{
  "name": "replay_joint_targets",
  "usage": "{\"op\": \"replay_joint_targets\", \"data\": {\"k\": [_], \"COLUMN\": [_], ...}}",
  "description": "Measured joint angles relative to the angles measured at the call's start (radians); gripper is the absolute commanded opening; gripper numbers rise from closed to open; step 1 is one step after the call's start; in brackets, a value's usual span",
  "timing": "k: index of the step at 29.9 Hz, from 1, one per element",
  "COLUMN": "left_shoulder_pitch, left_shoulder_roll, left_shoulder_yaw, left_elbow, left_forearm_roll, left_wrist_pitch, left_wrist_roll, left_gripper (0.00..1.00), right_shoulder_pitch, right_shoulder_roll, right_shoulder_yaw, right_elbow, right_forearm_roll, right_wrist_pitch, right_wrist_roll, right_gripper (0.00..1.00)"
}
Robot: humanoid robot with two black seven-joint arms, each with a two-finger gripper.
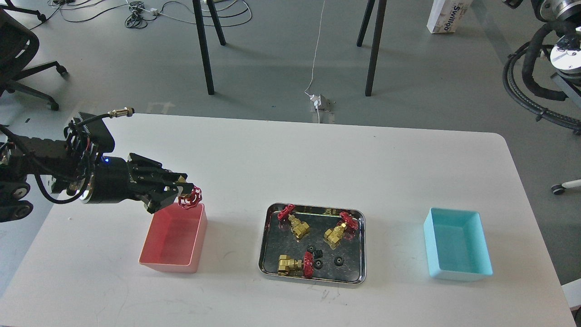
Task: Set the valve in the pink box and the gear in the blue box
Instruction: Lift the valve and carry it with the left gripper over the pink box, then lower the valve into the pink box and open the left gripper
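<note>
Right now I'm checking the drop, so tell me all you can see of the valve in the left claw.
The valve shows mostly its red spoked handwheel; a bit of brass body peeks from between the fingers. The left claw is shut on it, holding it above the far edge of the pink box, handwheel pointing right. It looks clear of the box.

Lighting: even, bright, overhead. Shadows: soft, short. Glare: mirror-like reflections in steel tray (313, 275) (valves doubled). Focus: was sharp throughout; edges undistorted.
</note>
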Motion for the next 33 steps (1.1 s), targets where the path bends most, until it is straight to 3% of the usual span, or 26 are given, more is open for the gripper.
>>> {"op": "replay_joint_targets", "data": {"k": [16,23,33], "left_shoulder_pitch": [0.198,0.305,0.348], "left_shoulder_roll": [-0.056,-0.078,-0.114], "left_shoulder_yaw": [-0.018,-0.126,-0.153], "left_elbow": [0.193,0.239,0.287], "left_forearm_roll": [0.039,0.037,0.042], "left_wrist_pitch": [0.000,0.001,0.000], "left_wrist_roll": [0.000,0.000,0.000], "left_gripper": [0.06,0.06,0.09], "right_shoulder_pitch": [-0.035,-0.047,-0.058], "right_shoulder_roll": [0.007,0.003,-0.002], "right_shoulder_yaw": [0.006,0.008,0.009], "right_elbow": [0.004,0.003,0.005], "right_forearm_roll": [0.002,0.002,0.002], "right_wrist_pitch": [-0.008,-0.008,-0.008], "right_wrist_roll": [0.001,0.002,0.003], "right_gripper": [0.99,0.99,0.99]}}
